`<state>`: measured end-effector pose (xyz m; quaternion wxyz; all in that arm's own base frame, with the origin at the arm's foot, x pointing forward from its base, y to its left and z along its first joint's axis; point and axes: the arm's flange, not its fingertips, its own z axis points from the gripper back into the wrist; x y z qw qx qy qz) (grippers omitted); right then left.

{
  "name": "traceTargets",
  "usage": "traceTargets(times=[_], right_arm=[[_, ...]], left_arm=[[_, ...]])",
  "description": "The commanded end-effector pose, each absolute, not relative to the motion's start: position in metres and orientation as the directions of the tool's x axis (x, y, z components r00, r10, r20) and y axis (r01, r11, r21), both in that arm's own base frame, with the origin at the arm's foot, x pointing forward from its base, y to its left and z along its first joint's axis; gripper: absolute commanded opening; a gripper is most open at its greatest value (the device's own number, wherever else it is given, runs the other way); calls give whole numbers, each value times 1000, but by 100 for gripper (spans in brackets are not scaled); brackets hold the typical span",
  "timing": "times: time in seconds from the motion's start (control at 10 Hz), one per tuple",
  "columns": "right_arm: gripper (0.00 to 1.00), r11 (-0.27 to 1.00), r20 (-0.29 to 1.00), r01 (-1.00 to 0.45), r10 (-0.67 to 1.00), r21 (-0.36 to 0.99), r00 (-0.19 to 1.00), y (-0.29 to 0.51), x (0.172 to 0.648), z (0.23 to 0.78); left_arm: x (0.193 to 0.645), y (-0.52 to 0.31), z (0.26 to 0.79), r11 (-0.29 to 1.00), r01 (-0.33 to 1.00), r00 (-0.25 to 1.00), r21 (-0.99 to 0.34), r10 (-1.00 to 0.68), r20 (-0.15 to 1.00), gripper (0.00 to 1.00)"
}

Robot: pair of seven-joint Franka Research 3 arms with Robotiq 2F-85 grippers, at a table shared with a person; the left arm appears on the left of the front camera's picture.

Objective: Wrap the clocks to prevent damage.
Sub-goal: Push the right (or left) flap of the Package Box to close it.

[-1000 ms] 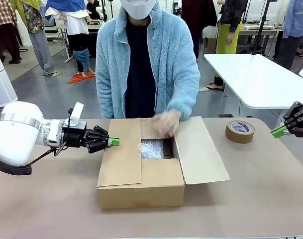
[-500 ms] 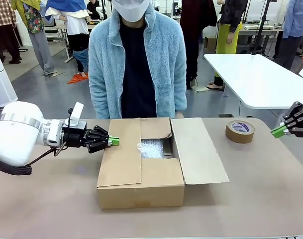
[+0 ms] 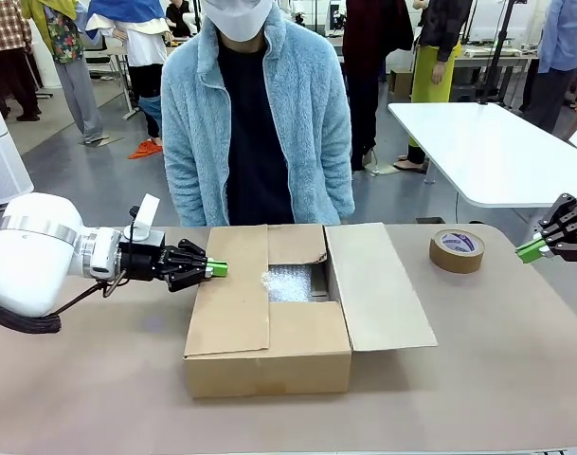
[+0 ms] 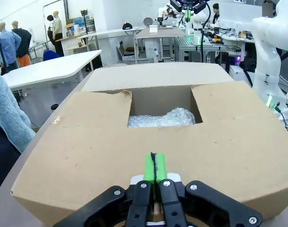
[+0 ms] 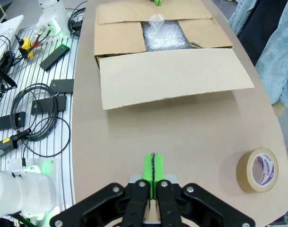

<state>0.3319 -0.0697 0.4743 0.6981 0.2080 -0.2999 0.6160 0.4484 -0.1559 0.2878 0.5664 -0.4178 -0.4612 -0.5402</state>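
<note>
Surface: tan table (image 3: 477, 360), rounded corners, in a grey-floored workshop; a white table (image 3: 487, 147) and standing people are beyond.

Cardboard box (image 3: 269, 355): at mid-table, its left flap folded over the top and its right flap spread outward.

Bubble wrap (image 3: 290, 282): a bundle lying in the box's open middle – what it covers cannot be made out.

Tape roll (image 3: 457, 250): lies flat, right of the box.

Person (image 3: 260, 123): light-blue fleece, standing at the far edge behind the box.

Left gripper (image 3: 217, 269): pads pressed together, empty, tip at the left flap's edge.

Right gripper (image 3: 527, 250): pads together, empty, at the table's right edge – the tape roll lies between it and the box.
</note>
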Motion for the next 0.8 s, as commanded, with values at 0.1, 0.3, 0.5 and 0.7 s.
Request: traceTargets(times=[0.1,0.3,0.5,0.7], right_arm=[[1,148,696,-985,717,-92,43,-70,331,471],[1,126,703,-991,709,-44,59,-68,350,452],[1,107,716,-994,694,5,78,-61,382,406],[1,106,702,-994,706,36,100,-49,406,363]], left_arm=[[448,-156,283,70,997,-9,26,-235,972,0],[448,-156,283,70,997,-9,26,-235,972,0],[448,-156,283,70,997,-9,26,-235,972,0],[448,-156,283,70,997,-9,26,-235,972,0]])
